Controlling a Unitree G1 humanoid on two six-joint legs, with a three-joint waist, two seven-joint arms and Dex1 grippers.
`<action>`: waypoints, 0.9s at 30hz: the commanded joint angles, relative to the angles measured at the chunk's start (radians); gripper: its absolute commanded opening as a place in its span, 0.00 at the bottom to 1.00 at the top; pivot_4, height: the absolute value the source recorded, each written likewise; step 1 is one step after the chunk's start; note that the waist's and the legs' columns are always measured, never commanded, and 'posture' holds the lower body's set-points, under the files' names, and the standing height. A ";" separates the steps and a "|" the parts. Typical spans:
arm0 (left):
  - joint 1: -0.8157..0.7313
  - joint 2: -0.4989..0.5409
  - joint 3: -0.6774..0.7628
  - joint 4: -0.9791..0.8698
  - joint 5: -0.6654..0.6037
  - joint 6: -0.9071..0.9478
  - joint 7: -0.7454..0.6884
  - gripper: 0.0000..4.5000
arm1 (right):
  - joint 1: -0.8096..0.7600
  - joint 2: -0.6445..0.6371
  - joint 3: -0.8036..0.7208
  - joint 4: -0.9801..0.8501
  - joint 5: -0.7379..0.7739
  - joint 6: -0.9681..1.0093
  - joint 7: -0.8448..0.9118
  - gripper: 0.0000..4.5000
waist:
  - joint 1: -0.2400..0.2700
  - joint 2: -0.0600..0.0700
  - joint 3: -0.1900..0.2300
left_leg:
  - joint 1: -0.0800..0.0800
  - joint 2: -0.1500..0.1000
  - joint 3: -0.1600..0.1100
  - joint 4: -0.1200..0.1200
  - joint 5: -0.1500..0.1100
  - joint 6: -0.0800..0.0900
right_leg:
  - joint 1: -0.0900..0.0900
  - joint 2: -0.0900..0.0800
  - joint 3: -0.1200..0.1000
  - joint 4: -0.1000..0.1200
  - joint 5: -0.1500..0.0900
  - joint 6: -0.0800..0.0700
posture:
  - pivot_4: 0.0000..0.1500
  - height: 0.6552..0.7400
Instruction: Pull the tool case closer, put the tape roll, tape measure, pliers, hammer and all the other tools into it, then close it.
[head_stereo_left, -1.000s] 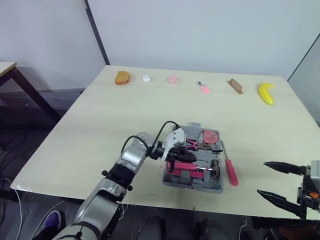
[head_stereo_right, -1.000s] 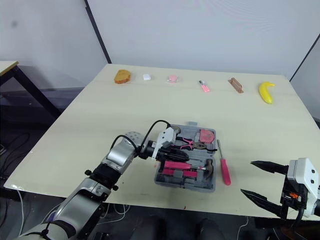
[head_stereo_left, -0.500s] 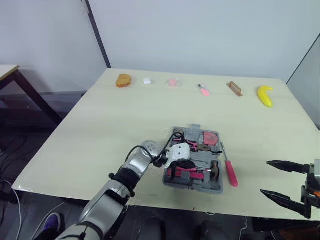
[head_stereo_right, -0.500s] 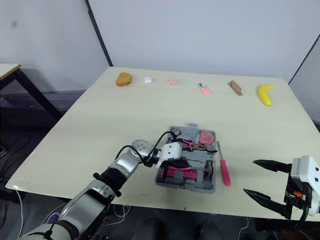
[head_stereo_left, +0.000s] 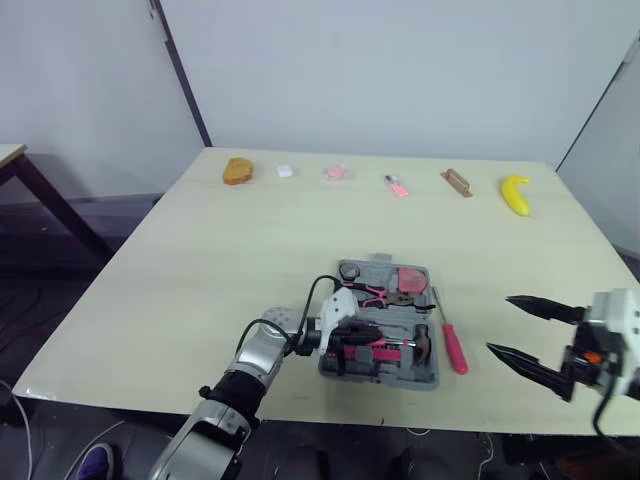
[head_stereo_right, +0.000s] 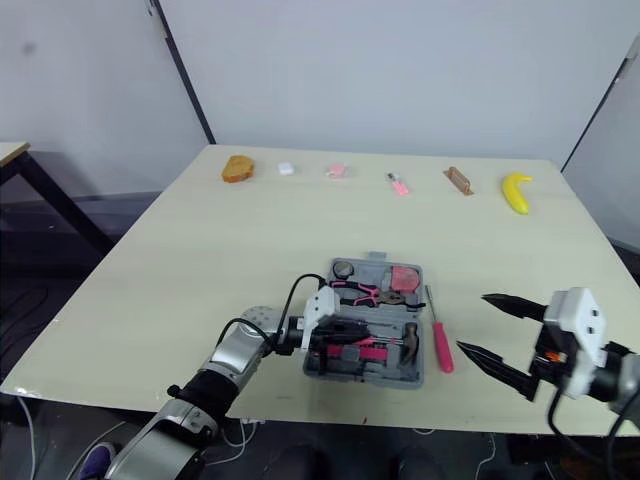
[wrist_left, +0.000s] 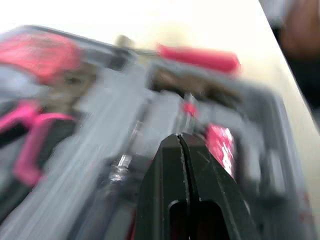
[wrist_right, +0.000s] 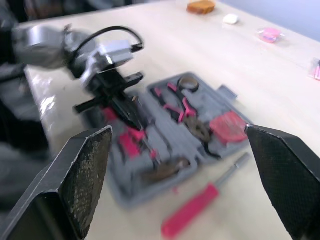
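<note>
Pale table (head_stereo_left: 200, 260) before a plain wall, dark pole (head_stereo_left: 180, 70) at far left, bread (head_stereo_left: 237, 170) to banana (head_stereo_left: 515, 194) in a row along the far edge. Midway along the near edge, left gripper (wrist_left: 180, 137), fingers pressed together, inside the open tool case (head_stereo_left: 430, 372), red screwdriver (head_stereo_left: 455, 350) just beside. Off the near right corner, right gripper (head_stereo_left: 499, 324) spread wide.

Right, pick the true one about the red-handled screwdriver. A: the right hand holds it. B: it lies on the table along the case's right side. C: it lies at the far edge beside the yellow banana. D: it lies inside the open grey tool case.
B: the red-handled screwdriver lies flat on the pale wooden table, alongside the right side of the open grey plastic tool case, and the open right hand is clear of it.
</note>
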 joint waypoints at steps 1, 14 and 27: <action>0.039 0.001 0.129 -0.170 -0.098 0.087 0.115 0.00 | -0.075 0.071 0.102 0.021 -0.112 -0.032 -0.141 1.00 | 0.000 0.000 0.001 | 0.000 0.000 0.001 0.000 0.000 0.000 | 0.000 0.000 0.000 0.000 0.000 0.000 | 1.00 1.00; 0.418 0.267 0.427 -0.246 -0.296 0.124 -0.045 0.72 | 0.097 0.094 -0.030 0.337 -0.149 -0.239 -0.028 1.00 | 0.005 0.001 0.008 | 0.001 0.000 0.004 -0.003 0.000 0.000 | -0.001 -0.002 0.000 -0.002 -0.003 -0.001 | 1.00 1.00; 0.574 0.310 0.507 -0.288 -0.267 0.046 -0.007 0.98 | 0.335 0.149 -0.209 0.342 -0.098 -0.334 0.027 1.00 | -0.001 0.001 0.009 | 0.001 0.001 0.006 -0.007 -0.003 -0.005 | -0.006 -0.019 0.003 -0.002 -0.005 -0.003 | 1.00 1.00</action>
